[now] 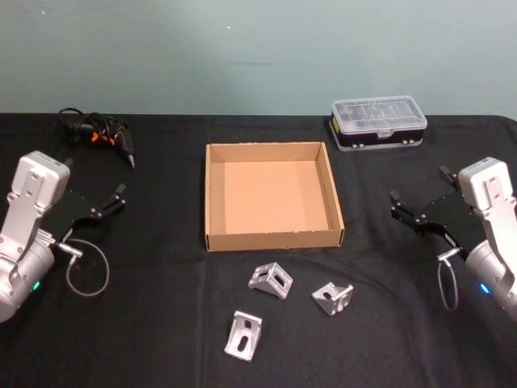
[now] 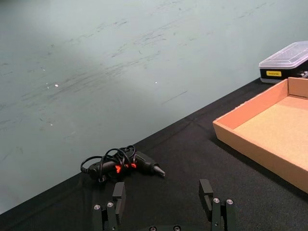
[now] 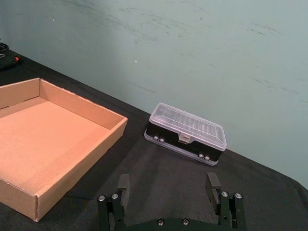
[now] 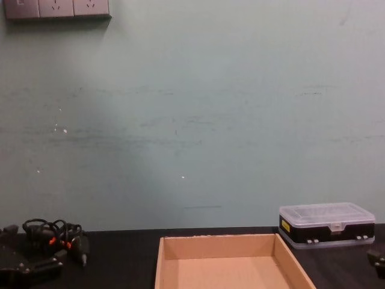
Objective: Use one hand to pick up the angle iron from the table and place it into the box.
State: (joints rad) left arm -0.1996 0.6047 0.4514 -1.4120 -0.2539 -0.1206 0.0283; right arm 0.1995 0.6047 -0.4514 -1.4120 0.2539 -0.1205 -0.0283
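Observation:
Three silver angle irons lie on the black table (image 1: 161, 339) in front of the box: one (image 1: 271, 280) nearest it, one (image 1: 332, 297) to its right, one (image 1: 243, 335) closest to me. The tan cardboard box (image 1: 212, 194) sits empty at the table's middle, seen also as the box (image 2: 250, 144), the box (image 3: 72, 159) and the box (image 4: 161, 259). My left gripper (image 1: 113, 200) hovers open at the left, well away from the irons. My right gripper (image 1: 404, 210) hovers open at the right. The open fingers (image 2: 119, 192) and fingers (image 3: 213, 185) hold nothing.
A clear-lidded black plastic case (image 1: 377, 123) stands at the back right, near the box's far corner. A black tool with a coiled cable and orange marks (image 1: 101, 133) lies at the back left. A teal wall rises behind the table.

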